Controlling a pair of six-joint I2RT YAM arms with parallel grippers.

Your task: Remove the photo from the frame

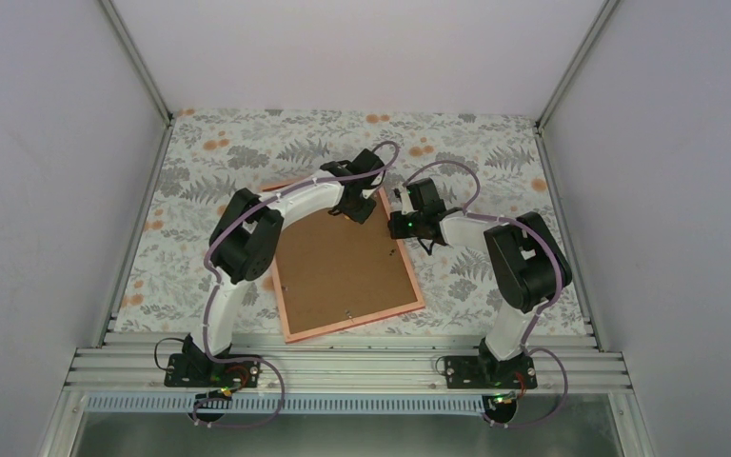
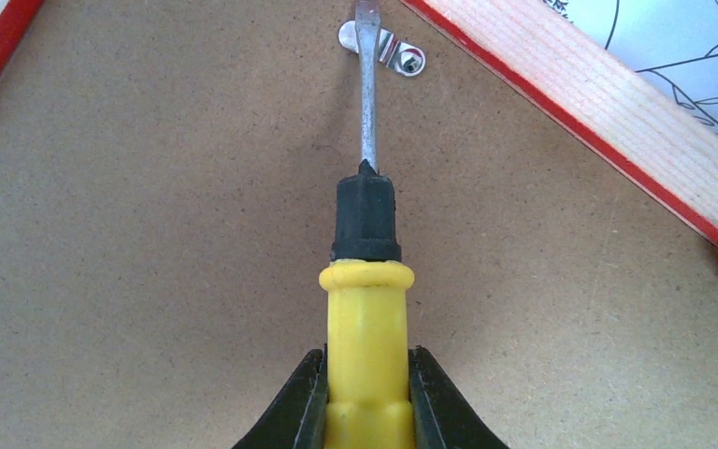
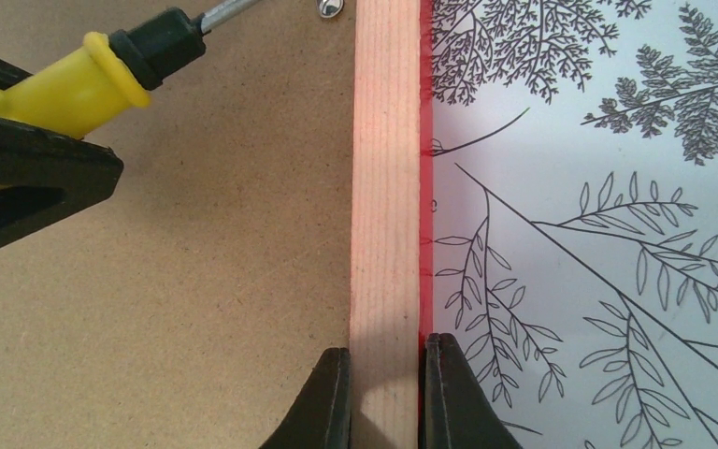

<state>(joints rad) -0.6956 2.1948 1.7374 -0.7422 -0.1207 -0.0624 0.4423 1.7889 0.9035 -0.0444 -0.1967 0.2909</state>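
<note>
On the floral table (image 1: 219, 162) the frame (image 1: 343, 267) lies face down with its brown board up. The photo is hidden, presumably under that board. The right gripper (image 3: 385, 360) is clamped on the frame's wooden side rail, steadying it. The left gripper (image 2: 366, 365) is closed around a yellow-handled screwdriver (image 2: 366, 281), whose blade tip rests at a small metal tab (image 2: 388, 49) near the rail. The blade could skid off the tab and gouge the board. A hard push could also twist the frame loose from the right gripper, or turn the screwdriver in the left fingers.
</note>
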